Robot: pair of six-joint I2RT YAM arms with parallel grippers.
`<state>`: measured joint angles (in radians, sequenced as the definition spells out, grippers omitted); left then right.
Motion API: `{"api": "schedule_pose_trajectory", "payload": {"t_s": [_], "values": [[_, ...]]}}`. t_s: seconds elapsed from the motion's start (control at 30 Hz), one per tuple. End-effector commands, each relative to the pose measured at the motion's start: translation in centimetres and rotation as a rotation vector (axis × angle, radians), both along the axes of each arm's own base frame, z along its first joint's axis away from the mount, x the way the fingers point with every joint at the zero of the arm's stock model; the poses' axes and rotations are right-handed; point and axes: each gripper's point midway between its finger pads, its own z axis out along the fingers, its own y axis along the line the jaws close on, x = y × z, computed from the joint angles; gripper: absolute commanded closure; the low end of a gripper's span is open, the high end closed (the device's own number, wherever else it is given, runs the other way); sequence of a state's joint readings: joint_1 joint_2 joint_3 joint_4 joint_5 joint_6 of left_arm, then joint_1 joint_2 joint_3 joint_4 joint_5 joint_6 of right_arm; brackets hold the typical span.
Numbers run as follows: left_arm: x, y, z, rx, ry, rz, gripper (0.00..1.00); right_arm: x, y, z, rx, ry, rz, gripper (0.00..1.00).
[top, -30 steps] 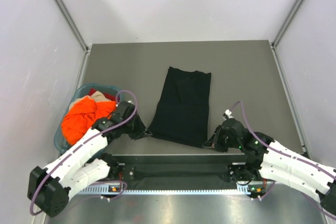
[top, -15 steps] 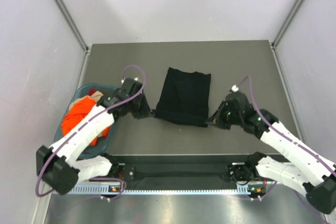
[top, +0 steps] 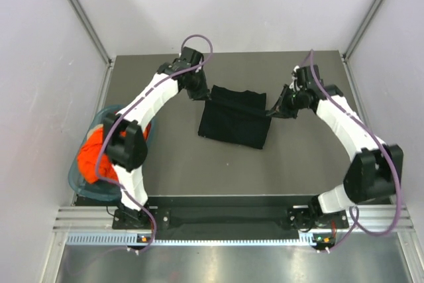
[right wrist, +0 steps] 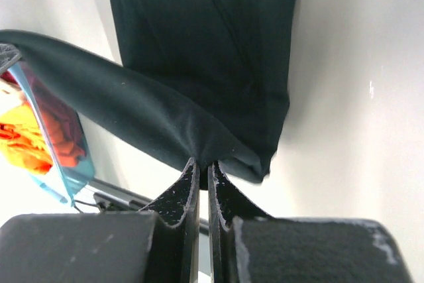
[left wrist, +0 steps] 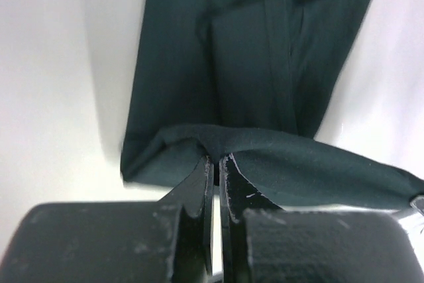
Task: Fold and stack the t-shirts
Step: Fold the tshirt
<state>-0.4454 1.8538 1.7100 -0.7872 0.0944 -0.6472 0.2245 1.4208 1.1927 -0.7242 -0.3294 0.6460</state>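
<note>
Near-left: teal basket [top: 75, 180] w/ orange t-shirt [top: 93, 160] bunched inside, no gripper near it. Mid table [top: 311, 164]: black t-shirt [top: 232, 127], doubled over on itself. Lower layer lies flat, top layer is lifted at the far end. Left gripper [left wrist: 215, 164] is pinched tight on a fold of the black cloth at its far-left corner. The right gripper [right wrist: 203, 167] is likewise clamped on the far-right corner. The edge btwn them hangs in a shallow sag above the layer below.

Handling, my read: light, soft, zero stiffness. Cloth droops wherever unsupported, so both corners should travel level & together or the fold skews. Prob. not slippery vs the pads, but a small pinch could slip out if tugged. Best hold = corners/hem, where the fabric bunches thick. Lay down w/ slight tension across the edge to avoid wrinkles. Orange one is crumpled: prob. grab a top bunch, then spread flat before folding.
</note>
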Motion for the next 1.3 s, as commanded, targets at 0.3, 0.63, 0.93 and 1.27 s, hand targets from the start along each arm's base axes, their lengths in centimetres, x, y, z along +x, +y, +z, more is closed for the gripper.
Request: {"api": "schedule_pose_trajectory", "payload": {"t_s": [0.3, 0.63, 0.93, 1.27], "values": [[9.0, 0.1, -1.2, -0.089, -0.068, 0.031, 1.00, 9.7, 0.5, -0.4, 0.033, -0.071, 0.123, 1.00], [11.8, -1.8, -3.0, -0.188, -0.093, 0.061, 1.00, 13.7, 0.1, -2.6, 0.058, -0.080, 0.115, 1.00], [14.3, -1.7, -3.5, -0.214, -0.149, 0.123, 1.00, 16.2, 0.4, -4.0, 0.101, -0.088, 0.112, 1.00], [15.6, -0.3, -5.3, -0.208, -0.144, 0.176, 1.00, 17.6, 1.2, -5.1, 0.151, -0.076, 0.108, 1.00]]}}
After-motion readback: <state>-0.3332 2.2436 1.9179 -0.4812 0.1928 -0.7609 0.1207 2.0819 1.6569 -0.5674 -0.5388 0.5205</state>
